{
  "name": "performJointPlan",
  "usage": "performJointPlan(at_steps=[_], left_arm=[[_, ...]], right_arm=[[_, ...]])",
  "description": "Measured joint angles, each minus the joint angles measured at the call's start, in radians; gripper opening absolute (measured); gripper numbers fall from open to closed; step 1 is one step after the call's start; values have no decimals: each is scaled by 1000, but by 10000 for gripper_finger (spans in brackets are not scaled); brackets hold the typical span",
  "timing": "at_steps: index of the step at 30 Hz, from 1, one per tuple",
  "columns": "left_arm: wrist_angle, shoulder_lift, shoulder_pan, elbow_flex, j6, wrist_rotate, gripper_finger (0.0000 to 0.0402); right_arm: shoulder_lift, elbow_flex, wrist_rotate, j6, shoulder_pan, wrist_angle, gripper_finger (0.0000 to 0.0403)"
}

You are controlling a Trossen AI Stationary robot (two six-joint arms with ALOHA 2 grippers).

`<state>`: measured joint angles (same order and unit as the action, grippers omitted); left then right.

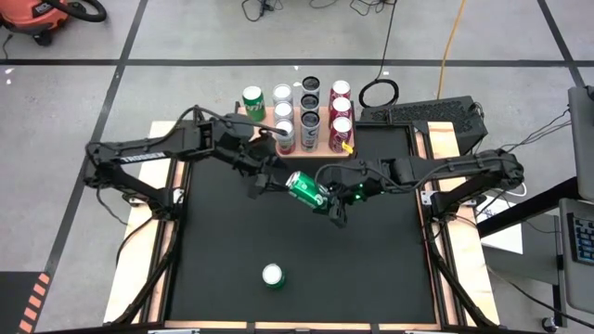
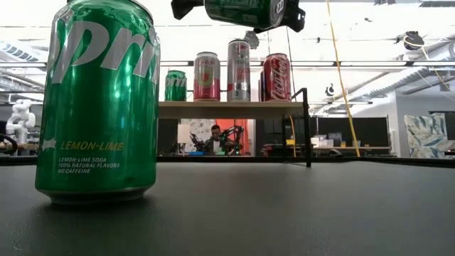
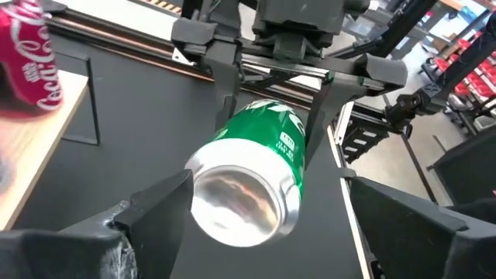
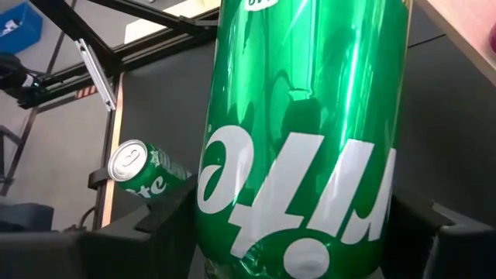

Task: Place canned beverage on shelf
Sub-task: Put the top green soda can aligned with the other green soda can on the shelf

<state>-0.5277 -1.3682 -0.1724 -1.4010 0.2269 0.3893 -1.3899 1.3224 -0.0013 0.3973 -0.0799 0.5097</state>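
On my black table (image 1: 371, 269) stands one green can (image 1: 272, 276) near the front. At the far edge my wooden shelf (image 1: 350, 148) carries upright cans (image 1: 313, 113) in rows.

We see the shelf (image 1: 295, 147) at the table's (image 1: 223, 269) far edge, cans (image 1: 312, 113) standing on it; nearer than the shelf hangs a tilted can (image 1: 303, 186), and nearest stands another can (image 1: 272, 276).
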Motion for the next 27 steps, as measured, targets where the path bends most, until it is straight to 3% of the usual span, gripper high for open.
performJointPlan(at_steps=[10, 16, 23, 27], left_arm=[[31, -69, 5, 0, -6, 3, 352], [36, -115, 5, 0, -4, 82, 352], [44, -125, 11, 0, 17, 86, 352], [43, -125, 11, 0, 26, 85, 335]], right_arm=[[0, 0, -28, -27, 0, -8, 274], [0, 0, -30, -40, 0, -2, 274], [0, 0, -26, -42, 0, -11, 274], [0, 0, -27, -42, 0, -11, 274]])
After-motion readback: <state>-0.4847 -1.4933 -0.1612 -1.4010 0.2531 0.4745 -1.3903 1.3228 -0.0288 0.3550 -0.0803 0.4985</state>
